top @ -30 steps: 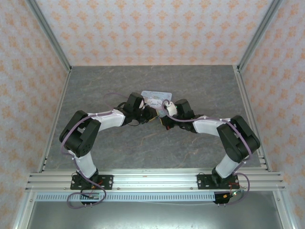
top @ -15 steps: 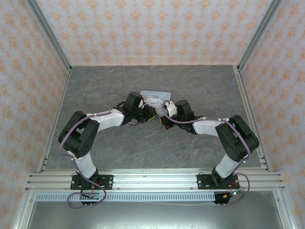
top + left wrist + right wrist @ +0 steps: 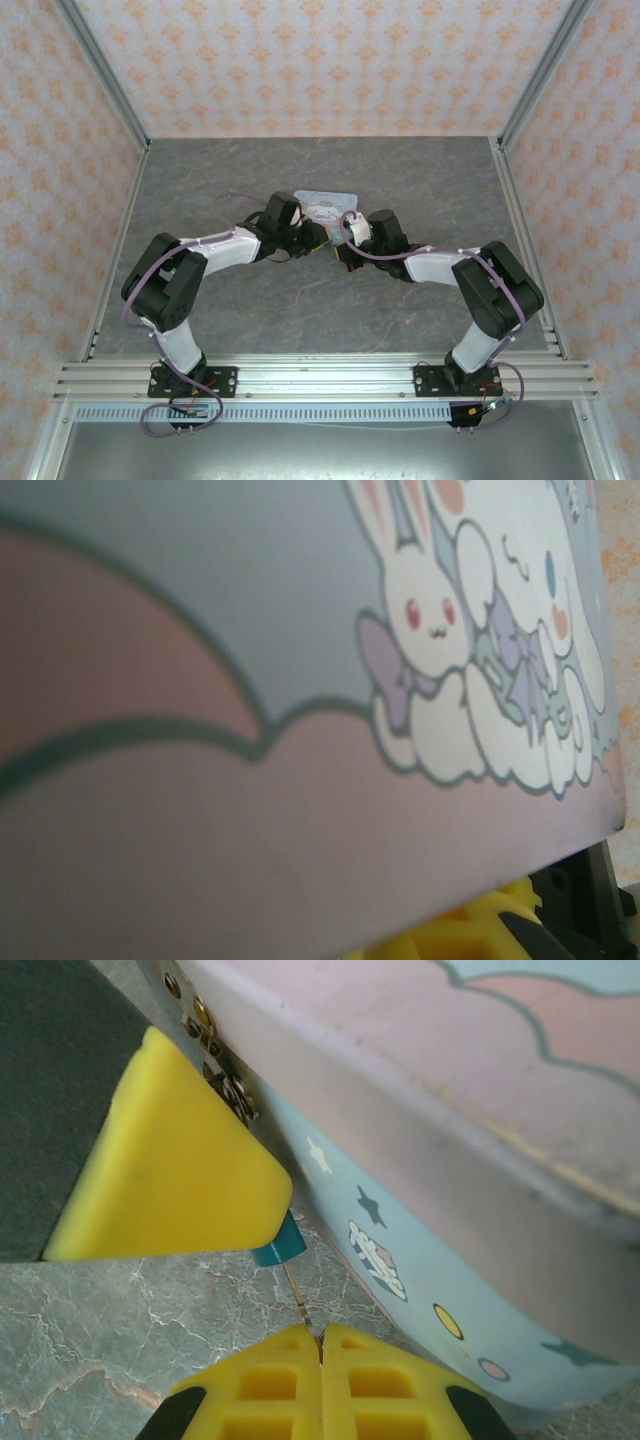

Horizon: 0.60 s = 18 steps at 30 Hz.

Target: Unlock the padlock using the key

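The tiny teal padlock (image 3: pixel 279 1244) pokes out from under a yellow finger pad (image 3: pixel 170 1165) of my left gripper (image 3: pixel 317 238), which looks shut on it. Its other finger is hidden. A thin metal key (image 3: pixel 301 1303) runs from the padlock's underside down into my right gripper (image 3: pixel 321 1341), whose yellow fingers are shut on it. The padlock hangs by the brass hasp (image 3: pixel 215 1055) of the pale blue cartoon tin (image 3: pixel 470 1200). Both grippers meet at the tin's (image 3: pixel 327 208) near edge, right gripper (image 3: pixel 346 252) to the right. The tin's lid (image 3: pixel 300 680) hides the left jaws.
Grey marbled table (image 3: pixel 330 300) lies around the tin, with metal frame rails (image 3: pixel 520 230) at its sides and patterned walls beyond. The tin's side wall stands close beside the right gripper's fingers.
Both arms have shifted only slightly near the tin. The grips on key and padlock look the same.
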Available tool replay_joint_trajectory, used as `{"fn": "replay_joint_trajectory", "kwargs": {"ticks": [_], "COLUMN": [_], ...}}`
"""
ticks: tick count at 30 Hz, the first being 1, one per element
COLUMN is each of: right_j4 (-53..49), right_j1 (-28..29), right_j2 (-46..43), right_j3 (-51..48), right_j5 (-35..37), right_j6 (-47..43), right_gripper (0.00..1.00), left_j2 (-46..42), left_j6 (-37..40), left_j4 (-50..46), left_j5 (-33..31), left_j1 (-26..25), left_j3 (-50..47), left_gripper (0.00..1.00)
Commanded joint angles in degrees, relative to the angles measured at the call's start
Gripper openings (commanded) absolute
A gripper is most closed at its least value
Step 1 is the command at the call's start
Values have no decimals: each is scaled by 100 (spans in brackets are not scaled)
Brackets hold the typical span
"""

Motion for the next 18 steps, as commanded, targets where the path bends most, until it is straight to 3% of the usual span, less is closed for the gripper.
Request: {"fn": "replay_joint_trajectory", "kwargs": {"ticks": [1, 9, 18], "right_j4": [540, 251, 671], "right_j1": [-9, -17, 81], "right_j2": [-126, -162, -62], "right_j3": [213, 165, 123], "right_j5": [-85, 51, -33], "right_j6": [-128, -349, -145], "right_gripper": [0, 0, 0], "left_j2": [-207, -181, -188], "left_j6": [230, 107, -16], "left_j4": [-498, -396, -361], "left_j5": [365, 395, 480], "left_j1": [-146, -141, -144], "left_j3": [133, 99, 98], "left_gripper": [18, 18, 17]}}
